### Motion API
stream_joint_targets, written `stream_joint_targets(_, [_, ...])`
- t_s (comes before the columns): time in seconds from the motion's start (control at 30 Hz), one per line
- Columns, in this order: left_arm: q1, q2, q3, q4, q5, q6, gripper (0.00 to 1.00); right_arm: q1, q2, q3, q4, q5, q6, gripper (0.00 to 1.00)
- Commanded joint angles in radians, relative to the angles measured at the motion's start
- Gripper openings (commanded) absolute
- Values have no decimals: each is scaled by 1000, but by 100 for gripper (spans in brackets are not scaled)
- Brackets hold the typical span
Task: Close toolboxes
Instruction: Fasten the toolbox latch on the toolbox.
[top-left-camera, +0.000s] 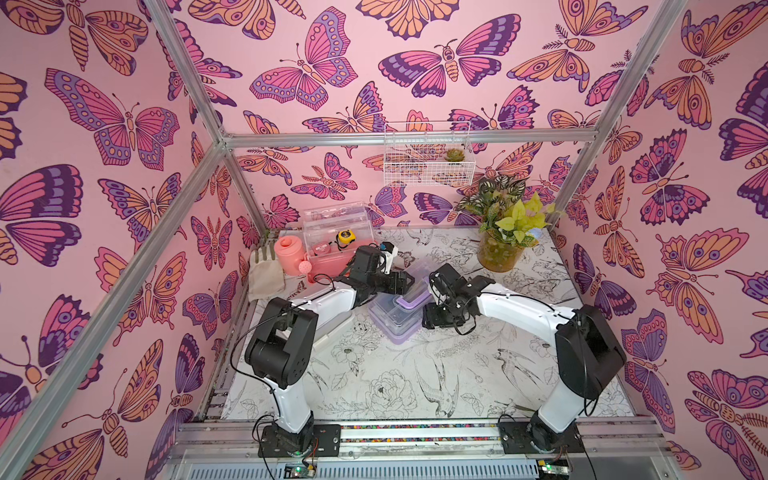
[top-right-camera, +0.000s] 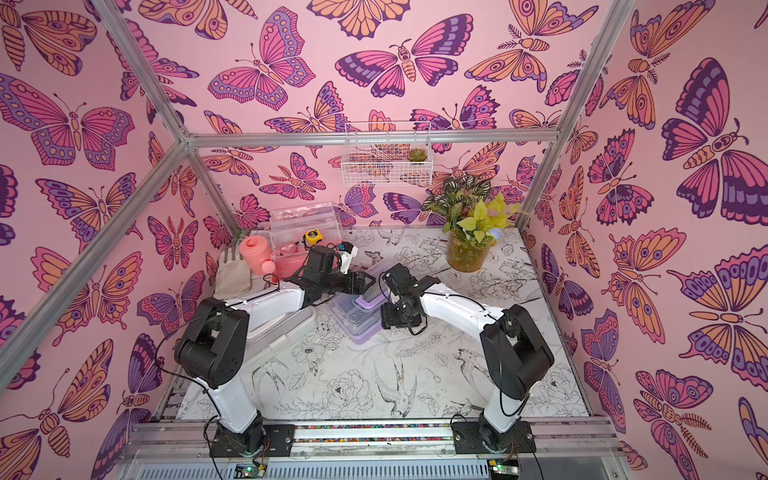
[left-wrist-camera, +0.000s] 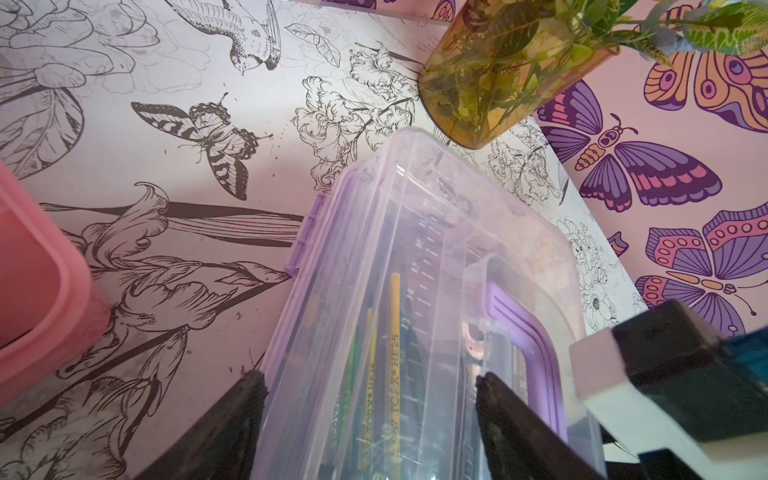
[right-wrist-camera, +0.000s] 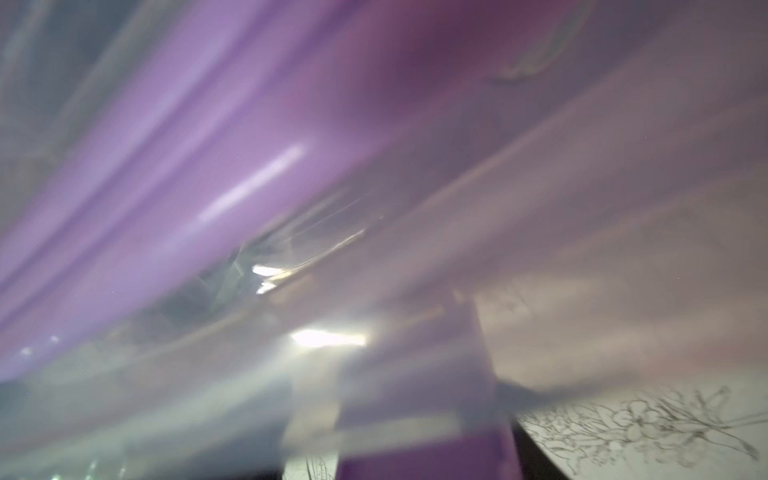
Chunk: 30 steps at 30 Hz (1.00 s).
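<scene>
At the middle of the table (top-left-camera: 415, 374), between both arms: purple toolbox (top-left-camera: 392, 322), clear lid (left-wrist-camera: 415, 249) down over the base. Left gripper (top-left-camera: 407, 281) above its far end, fingers (left-wrist-camera: 245, 415) spread wide astride the lid. Right gripper (top-left-camera: 430, 320) close against the box's right side; fingers part open. Pink toolbox (top-left-camera: 328, 268) at the back left, standing open. White toolbox (top-right-camera: 286, 332) half hidden under the left arm.

Table (top-left-camera: 415, 374) with toolboxes (top-left-camera: 395, 324), vase (top-left-camera: 496, 255), watering can (top-left-camera: 289, 254)
</scene>
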Motion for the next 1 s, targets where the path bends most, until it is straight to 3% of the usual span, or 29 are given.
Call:
stream_joint_targets(0.0, [3, 38, -65, -189, -28, 22, 81, -5, -40, -27, 74, -57, 96, 63])
stream_joint_targets(0.63, [18, 47, -82, -168, -13, 5, 81, -4, -100, -89, 256, -103, 110, 54])
stream_joint_targets(0.97, [25, 43, -94, -163, -7, -10, 81, -5, -205, -193, 380, -15, 116, 47])
